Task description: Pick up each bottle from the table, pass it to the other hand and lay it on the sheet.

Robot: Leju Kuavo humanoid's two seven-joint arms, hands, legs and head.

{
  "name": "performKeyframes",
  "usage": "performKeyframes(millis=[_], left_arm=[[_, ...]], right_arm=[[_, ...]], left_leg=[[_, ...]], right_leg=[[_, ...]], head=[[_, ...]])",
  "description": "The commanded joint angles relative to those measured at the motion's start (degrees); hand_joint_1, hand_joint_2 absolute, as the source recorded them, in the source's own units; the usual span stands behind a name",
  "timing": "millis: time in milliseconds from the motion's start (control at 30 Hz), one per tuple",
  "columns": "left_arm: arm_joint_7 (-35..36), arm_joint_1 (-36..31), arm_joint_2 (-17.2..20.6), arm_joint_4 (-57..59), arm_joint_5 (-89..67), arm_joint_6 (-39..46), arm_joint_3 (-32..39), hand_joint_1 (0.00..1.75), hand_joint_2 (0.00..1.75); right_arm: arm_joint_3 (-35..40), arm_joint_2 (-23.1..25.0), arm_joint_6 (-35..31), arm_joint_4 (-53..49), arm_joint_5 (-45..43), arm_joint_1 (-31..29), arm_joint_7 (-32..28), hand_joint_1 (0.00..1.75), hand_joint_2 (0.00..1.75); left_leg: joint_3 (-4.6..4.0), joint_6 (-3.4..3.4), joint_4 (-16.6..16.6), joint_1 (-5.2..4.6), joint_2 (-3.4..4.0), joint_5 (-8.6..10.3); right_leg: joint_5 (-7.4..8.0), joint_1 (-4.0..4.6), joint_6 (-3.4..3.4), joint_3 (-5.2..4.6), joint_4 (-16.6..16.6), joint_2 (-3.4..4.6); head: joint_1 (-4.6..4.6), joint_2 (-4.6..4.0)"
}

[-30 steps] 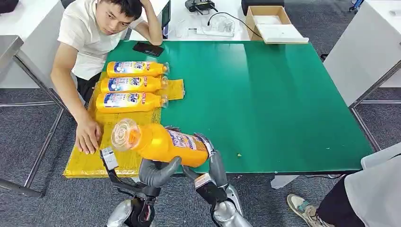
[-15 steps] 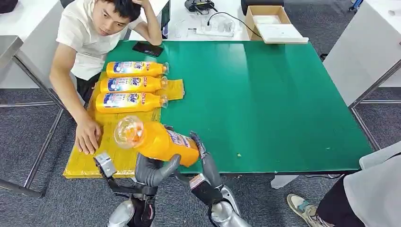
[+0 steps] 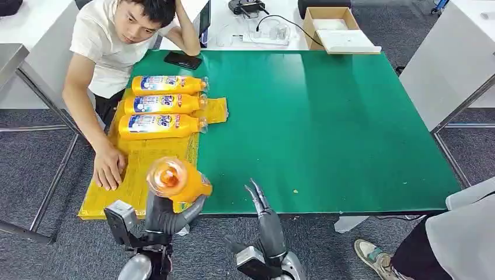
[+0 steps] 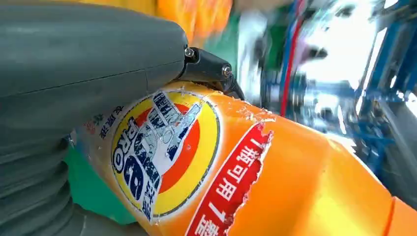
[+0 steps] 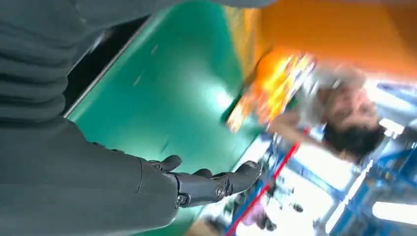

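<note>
Across the middle of the head view spreads the green table point(image 3: 327, 122), the biggest thing here. Along its left edge lies the yellow sheet point(image 3: 137, 175), hanging a little over the near corner. A person point(image 3: 117, 41) sits at the far left corner, one hand point(image 3: 109, 166) flat on the sheet.

Three orange bottles lie side by side on the far part of the sheet, long axes running across the table, caps toward the right: the far bottle point(image 3: 168, 85), the middle bottle point(image 3: 164, 104) and the near bottle point(image 3: 160, 126).

Over the sheet's near right corner, the left hand point(image 3: 166, 214) grips a fourth orange bottle, the held bottle point(image 3: 178, 179), from below. Its long axis stands close to upright, the clear cap end tipped up toward the camera. The left wrist view has the thumb point(image 4: 74, 64) pressed against the label.

To the right, at the table's near edge, the right hand point(image 3: 261, 207) holds nothing, fingers point(image 5: 216, 184) stretched out straight and apart from the held bottle.
</note>
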Motion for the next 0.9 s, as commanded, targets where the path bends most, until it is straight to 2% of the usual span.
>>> performKeyframes(millis=[33, 133, 167, 200, 900], left_arm=[[4.2, -4.4, 5.3, 8.5, -31.1, 15.2, 4.7, 1.75, 1.75], [4.5, -6.3, 4.9, 11.4, -32.4, 15.4, 5.5, 1.75, 1.75], [4.5, -6.3, 4.9, 11.4, -32.4, 15.4, 5.5, 1.75, 1.75], [4.4, -6.1, 4.7, 11.3, -32.5, 15.4, 5.4, 1.75, 1.75], [4.4, -5.9, 4.6, 11.1, -32.5, 15.5, 5.4, 1.75, 1.75]], right_arm=[[-9.3, -1.5, -5.9, -7.6, 2.9, 1.9, -3.0, 0.00, 0.00], [-10.0, -1.2, -5.9, -9.6, 3.2, 2.0, -2.7, 0.00, 0.00], [-10.0, -1.2, -5.9, -9.6, 3.2, 2.0, -2.7, 0.00, 0.00], [-10.0, -1.1, -5.9, -9.6, 3.2, 2.1, -2.7, 0.00, 0.00], [-10.0, -1.0, -5.9, -9.4, 3.2, 2.2, -2.7, 0.00, 0.00]], left_leg=[[0.21, -0.09, -0.1, 0.01, -0.01, -0.01], [0.16, -0.09, -0.1, 0.00, -0.07, 0.03], [0.40, -0.21, -0.1, 0.09, -0.07, -0.06], [0.20, -0.10, -0.1, 0.02, -0.05, 0.01], [0.15, -0.08, 0.0, 0.03, 0.02, -0.01]], right_leg=[[-0.05, 0.02, -0.10, 0.21, 0.0, -0.09], [-0.03, 0.01, -0.10, 0.15, 0.0, -0.15], [-0.13, 0.11, -0.23, 0.41, 0.0, -0.23], [-0.03, 0.04, -0.11, 0.19, 0.0, -0.13], [-0.02, 0.04, -0.08, 0.14, 0.0, -0.07]], head=[[0.00, 0.02], [0.00, 0.02], [0.00, 0.02], [0.00, 0.02], [0.00, 0.02]])
